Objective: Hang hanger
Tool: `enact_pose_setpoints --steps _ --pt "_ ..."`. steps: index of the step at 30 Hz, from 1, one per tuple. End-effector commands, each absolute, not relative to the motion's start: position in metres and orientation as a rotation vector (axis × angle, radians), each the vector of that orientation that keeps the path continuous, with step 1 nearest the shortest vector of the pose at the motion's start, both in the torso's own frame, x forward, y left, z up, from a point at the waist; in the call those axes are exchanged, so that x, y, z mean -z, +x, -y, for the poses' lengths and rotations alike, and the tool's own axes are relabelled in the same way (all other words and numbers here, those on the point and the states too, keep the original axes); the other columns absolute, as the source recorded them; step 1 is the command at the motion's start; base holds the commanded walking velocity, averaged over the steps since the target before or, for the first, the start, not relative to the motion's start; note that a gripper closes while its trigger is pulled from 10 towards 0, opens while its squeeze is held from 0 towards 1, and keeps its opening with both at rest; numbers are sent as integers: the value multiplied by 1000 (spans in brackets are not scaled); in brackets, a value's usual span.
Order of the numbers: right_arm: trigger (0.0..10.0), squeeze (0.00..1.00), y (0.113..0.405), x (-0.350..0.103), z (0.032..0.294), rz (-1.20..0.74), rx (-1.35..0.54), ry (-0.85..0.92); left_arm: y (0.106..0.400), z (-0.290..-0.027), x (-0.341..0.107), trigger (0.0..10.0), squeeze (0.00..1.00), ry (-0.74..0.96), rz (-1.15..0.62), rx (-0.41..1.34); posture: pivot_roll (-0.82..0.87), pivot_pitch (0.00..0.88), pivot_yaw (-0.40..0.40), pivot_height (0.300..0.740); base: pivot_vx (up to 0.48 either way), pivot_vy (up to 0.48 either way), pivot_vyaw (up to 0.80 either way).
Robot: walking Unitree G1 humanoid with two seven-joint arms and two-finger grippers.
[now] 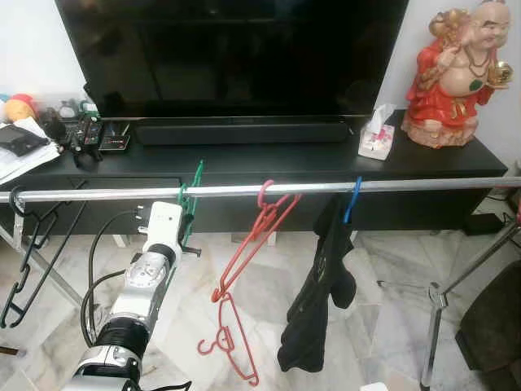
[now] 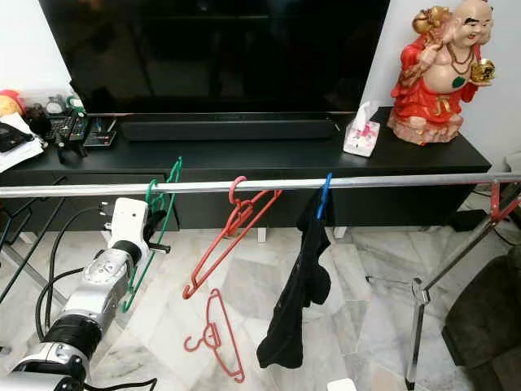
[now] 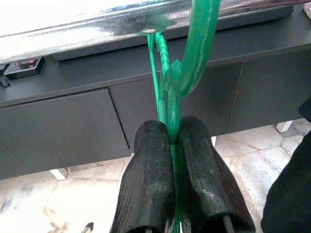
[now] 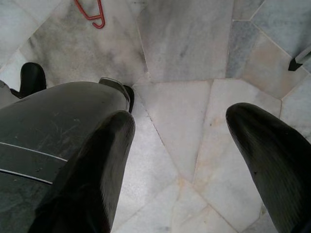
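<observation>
A green hanger (image 1: pixel 190 204) hangs by its hook on the silver rail (image 1: pixel 407 186). My left gripper (image 3: pixel 171 141) is shut on its stem just below the rail, with both black fingers (image 3: pixel 146 174) pinching the green plastic. My left arm (image 1: pixel 146 277) reaches up to it from below. A red hanger (image 1: pixel 260 220) hangs tilted on the rail to the right. Another red hanger (image 1: pixel 228 338) lies on the floor. My right gripper (image 4: pixel 180 141) hangs open over the marble floor.
A black garment (image 1: pixel 321 293) hangs from a blue hanger (image 1: pixel 352 199). Black hangers (image 1: pixel 32 244) hang at the rail's left end. Behind stand a black TV console (image 1: pixel 326 163), a TV, a tissue box (image 1: pixel 376 134) and a red statue (image 1: pixel 452 73). A rack leg (image 1: pixel 435 318) stands right.
</observation>
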State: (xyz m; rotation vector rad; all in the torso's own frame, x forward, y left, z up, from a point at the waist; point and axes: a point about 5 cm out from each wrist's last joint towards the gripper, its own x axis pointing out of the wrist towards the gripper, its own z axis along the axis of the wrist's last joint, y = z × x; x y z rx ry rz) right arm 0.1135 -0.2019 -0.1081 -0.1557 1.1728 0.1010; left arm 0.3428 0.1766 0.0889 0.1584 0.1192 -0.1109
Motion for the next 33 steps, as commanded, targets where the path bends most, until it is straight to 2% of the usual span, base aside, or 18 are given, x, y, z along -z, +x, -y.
enact_pose_setpoints --steps 1,32,33 --pt "10000 0 112 109 200 -1176 -106 -149 341 -171 -83 10000 0 172 -150 128 -70 0 -30 740 0 0 0" --pt "10000 0 112 109 200 -1176 -104 -147 340 -170 -81 10000 0 177 -156 134 -68 0 -31 740 0 0 0" --pt "10000 0 112 109 200 -1177 -103 -148 337 -189 -81 10000 0 154 -154 -30 -66 0 -35 740 0 0 0"
